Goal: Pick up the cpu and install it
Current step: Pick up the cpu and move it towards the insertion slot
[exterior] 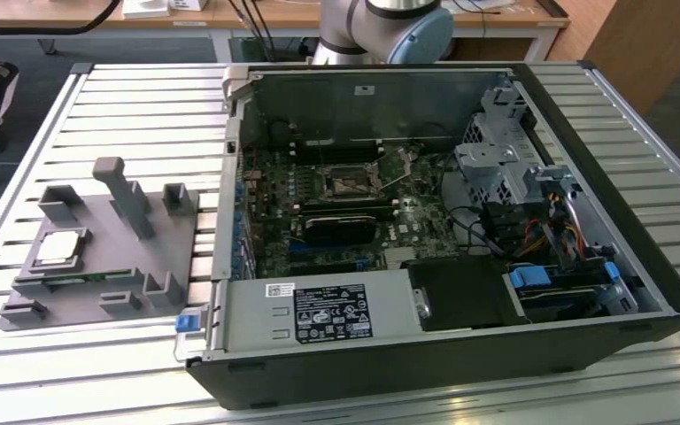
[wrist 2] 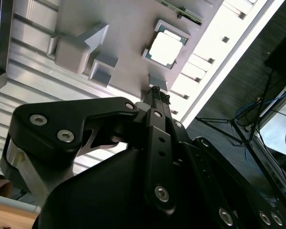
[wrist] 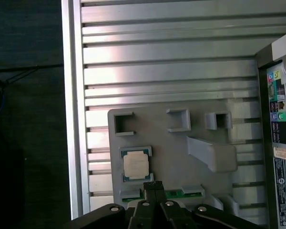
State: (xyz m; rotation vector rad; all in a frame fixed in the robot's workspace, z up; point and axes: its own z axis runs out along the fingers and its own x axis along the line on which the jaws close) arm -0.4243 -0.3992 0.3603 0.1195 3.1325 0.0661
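The cpu [exterior: 59, 249] is a small square chip with a shiny silver top. It lies flat in a recess of the grey fixture plate [exterior: 104, 266], on the exterior view's left beside the open computer case. Both wrist views look down on the cpu [wrist 2: 167, 47] [wrist: 136, 165] from well above. My gripper [wrist: 154, 187] [wrist 2: 156, 91] hangs over the plate near the chip's edge, its black fingers pressed together with nothing between them. The black socket [exterior: 350, 182] sits open on the motherboard inside the case.
The computer case [exterior: 435, 372] lies on its side on a slatted metal table [exterior: 139, 106]. A green memory stick [wrist: 181, 194] lies in a slot of the fixture plate close to the chip. Grey posts [exterior: 127, 195] rise from the plate. The arm's base [exterior: 382, 31] stands behind the case.
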